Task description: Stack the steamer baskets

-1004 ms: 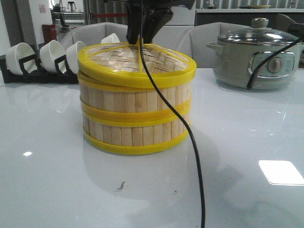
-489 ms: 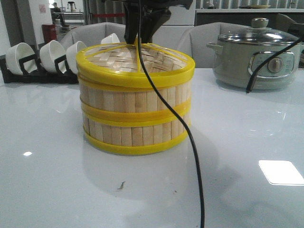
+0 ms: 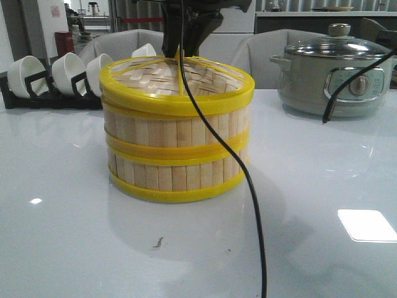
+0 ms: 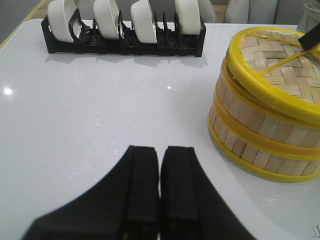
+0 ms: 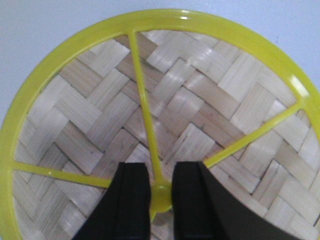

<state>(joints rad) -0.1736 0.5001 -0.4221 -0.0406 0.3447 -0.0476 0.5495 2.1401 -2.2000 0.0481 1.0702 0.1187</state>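
Two steamer baskets stand stacked in the middle of the table, the upper basket [image 3: 177, 131] on the lower basket [image 3: 177, 175]. The woven lid [image 3: 155, 87] with a yellow rim lies on top of them. My right gripper [image 3: 182, 54] reaches down from above and is shut on the lid's yellow knob [image 5: 161, 194], one finger on each side, in the right wrist view [image 5: 161, 172]. My left gripper [image 4: 160, 150] is shut and empty, well above the table.
A black rack of white bowls [image 3: 56, 77] stands at the back left and also shows in the left wrist view [image 4: 125, 40]. A grey-green electric pot [image 3: 332, 77] stands at the back right. A black cable [image 3: 251, 186] hangs in front of the stack.
The lid has hardly moved on the upper basket. My right gripper has stayed with it. The baskets have not moved.
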